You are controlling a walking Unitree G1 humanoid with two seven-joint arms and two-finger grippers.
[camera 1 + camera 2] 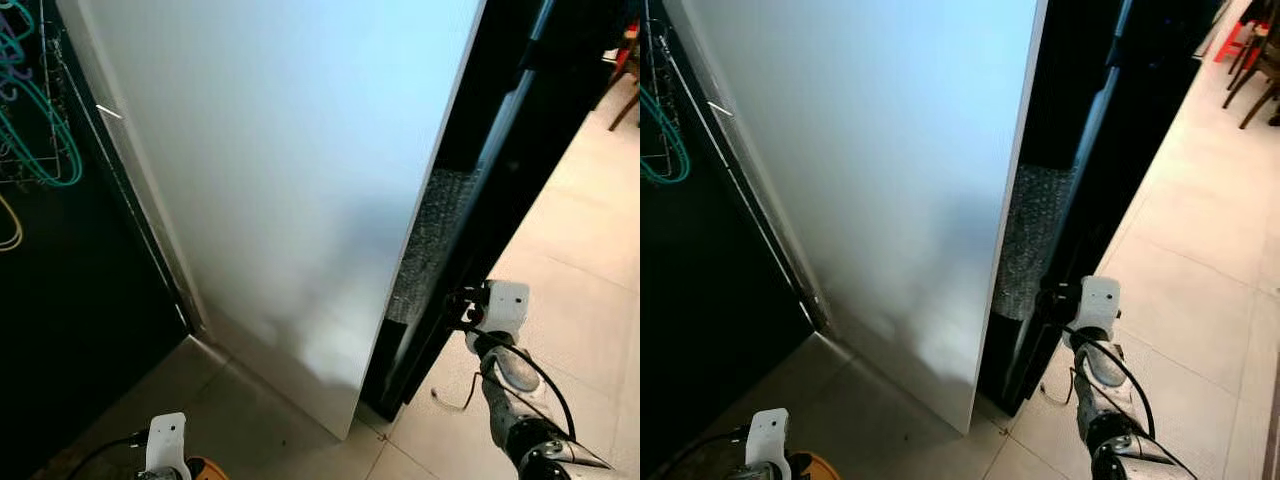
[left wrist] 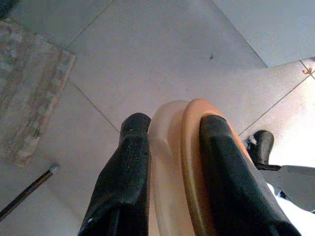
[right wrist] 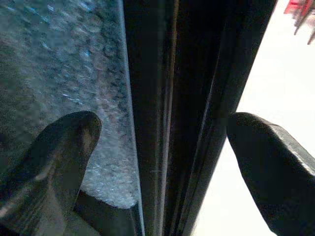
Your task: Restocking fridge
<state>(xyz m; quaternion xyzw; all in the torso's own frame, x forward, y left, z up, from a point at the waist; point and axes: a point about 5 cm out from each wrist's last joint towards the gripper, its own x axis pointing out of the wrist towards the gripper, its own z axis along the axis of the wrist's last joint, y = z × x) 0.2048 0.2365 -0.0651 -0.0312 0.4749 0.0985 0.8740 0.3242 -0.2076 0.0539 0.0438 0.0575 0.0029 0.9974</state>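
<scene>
A tall white fridge panel (image 1: 290, 180) stands straight ahead. To its right a black door (image 1: 500, 180) stands ajar. My right gripper (image 1: 462, 306) is low at that door's edge (image 3: 165, 98) and is open, one finger (image 3: 59, 147) on the inner side and the other finger (image 3: 270, 162) on the outer side. My left gripper (image 2: 170, 142) hangs low over the floor, shut on a rounded peach-orange object (image 2: 174, 167). That object's orange edge (image 1: 208, 468) peeks in at the bottom of the head view.
Bubble wrap (image 1: 430, 240) lines the gap between the white panel and the black door. Teal hangers (image 1: 40, 130) hang on a wire rack at the left. Pale tiled floor (image 1: 1200, 260) runs to the right, with red chairs (image 1: 1240, 40) far back. A worn mat (image 2: 29, 88) lies on the floor.
</scene>
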